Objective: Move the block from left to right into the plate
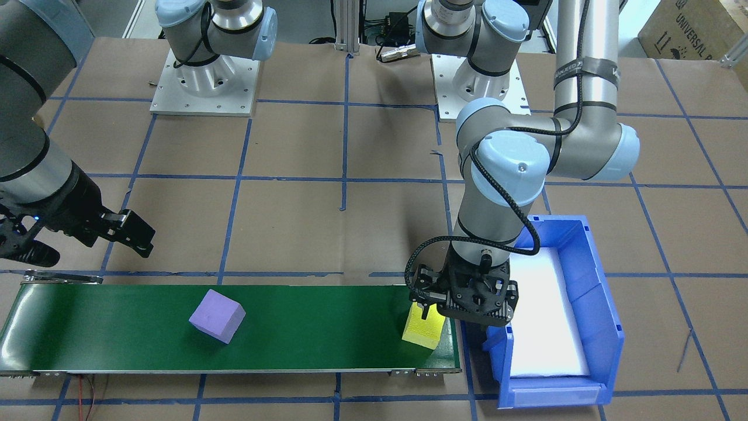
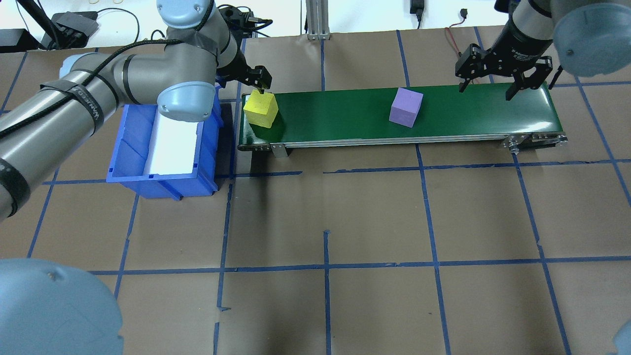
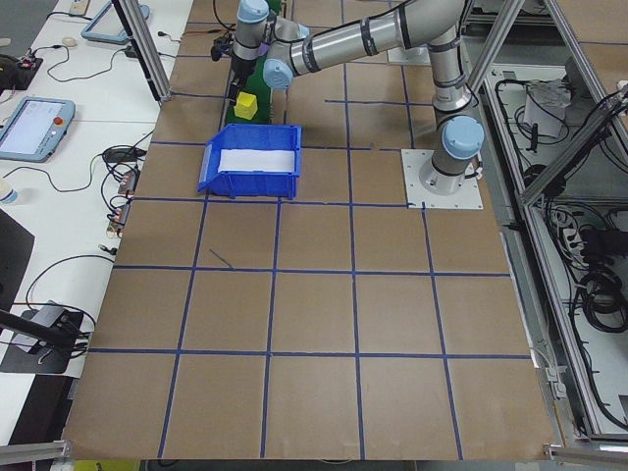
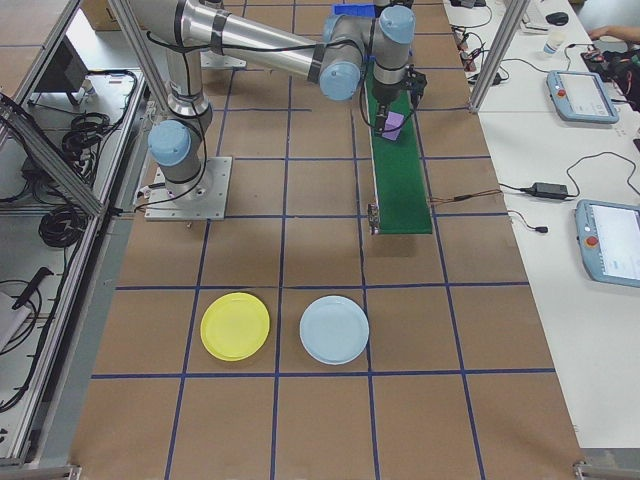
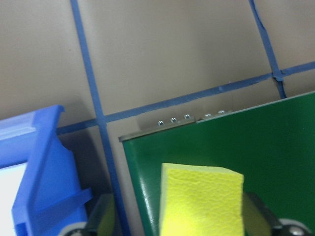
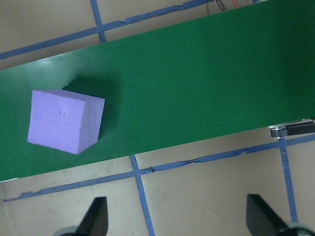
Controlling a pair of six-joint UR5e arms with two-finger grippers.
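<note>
Brown paper ruled into squares by blue tape covers the table (image 2: 374,212), with a green conveyor belt (image 2: 394,116) lying along its far edge as the overhead view shows it; cluttered benches with tablets and cables flank the table in the side views. Part of the left gripper (image 1: 431,313) is hidden under its own wrist in the overhead view, and the left wrist view cuts off its fingers at the lower frame edge. That gripper is open above the yellow block (image 2: 261,109), at the belt's left end, the block resting on the belt. The purple block (image 2: 406,107) sits tilted on the belt near its middle. The right gripper (image 2: 485,88) hangs over the right end with fingers spread wide, holding nothing. A blue bin (image 2: 128,148) beside the belt's left end holds a white pad. The yellow plate (image 4: 235,325) lies near the table's right end, beside a pale blue plate (image 4: 334,329), both bare.
</note>
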